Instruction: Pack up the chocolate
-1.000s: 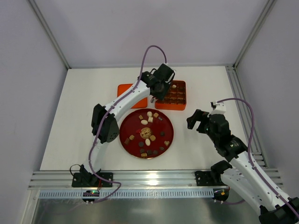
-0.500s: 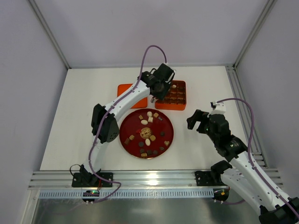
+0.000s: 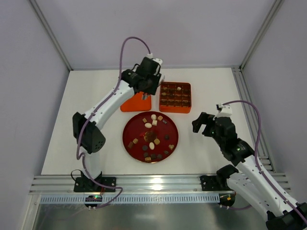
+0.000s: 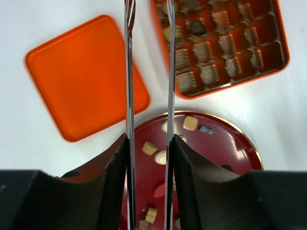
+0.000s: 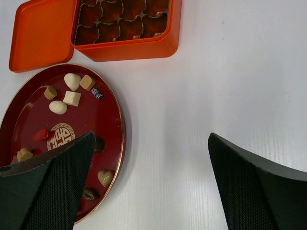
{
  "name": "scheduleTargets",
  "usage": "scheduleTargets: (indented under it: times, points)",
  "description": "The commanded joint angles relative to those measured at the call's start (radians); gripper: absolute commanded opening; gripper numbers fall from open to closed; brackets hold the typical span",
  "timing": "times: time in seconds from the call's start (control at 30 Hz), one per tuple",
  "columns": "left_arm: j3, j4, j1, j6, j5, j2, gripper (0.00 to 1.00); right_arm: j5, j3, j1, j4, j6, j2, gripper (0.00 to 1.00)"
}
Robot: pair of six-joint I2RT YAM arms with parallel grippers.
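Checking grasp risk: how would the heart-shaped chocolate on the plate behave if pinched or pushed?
The heart-shaped chocolate looks small, so probably light and easily knocked aside. It lies flat on the smooth plate, so likely slides rather than rolls.

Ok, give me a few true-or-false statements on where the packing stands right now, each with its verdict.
1. The orange lid lies off the box, flat on the table beside it. True.
2. The right claw grips a chocolate. False: it is wide open and empty, over bare table beside the plate.
3. Chocolates lie on the red plate. True.
4. Every cell of the box is filled. False: only a few cells hold pieces and most show bare brown insert.
5. The left claw hangs on the right side of the box. False: in the top view it is on the box's left, by the lid.
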Motion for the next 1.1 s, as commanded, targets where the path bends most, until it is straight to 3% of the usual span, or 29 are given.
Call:
scheduleTargets:
  times: [0.0,0.23,0.37,0.47,0.7,0.9,1.07]
  points:
    - [-0.134,0.100,0.104,-0.061,-0.012,-0.187,0.40,0.009,0.043,0.003,0.046,-0.020,0.004,1.00]
    - [-0.454,0.228,0.423,-0.123,0.023,-0.347,0.40,-0.015,0.048,0.002,0.072,-0.050,0.033,1.00]
    - [-0.605,0.363,0.570,-0.123,-0.012,-0.339,0.41,-0.032,0.051,0.002,0.087,-0.058,0.050,1.00]
    - [-0.630,0.405,0.632,-0.121,0.005,-0.281,0.42,-0.052,0.049,0.000,0.098,-0.053,0.054,1.00]
    - [-0.672,0.428,0.713,-0.114,0.054,-0.198,0.52,-0.081,0.031,0.000,0.098,-0.046,0.051,1.00]
    - [-0.695,0.425,0.730,-0.129,0.048,-0.143,0.72,-0.096,0.032,0.000,0.084,-0.050,0.048,1.00]
    - [-0.715,0.426,0.730,-0.132,0.040,-0.111,0.81,-0.109,0.032,0.002,0.081,-0.050,0.050,1.00]
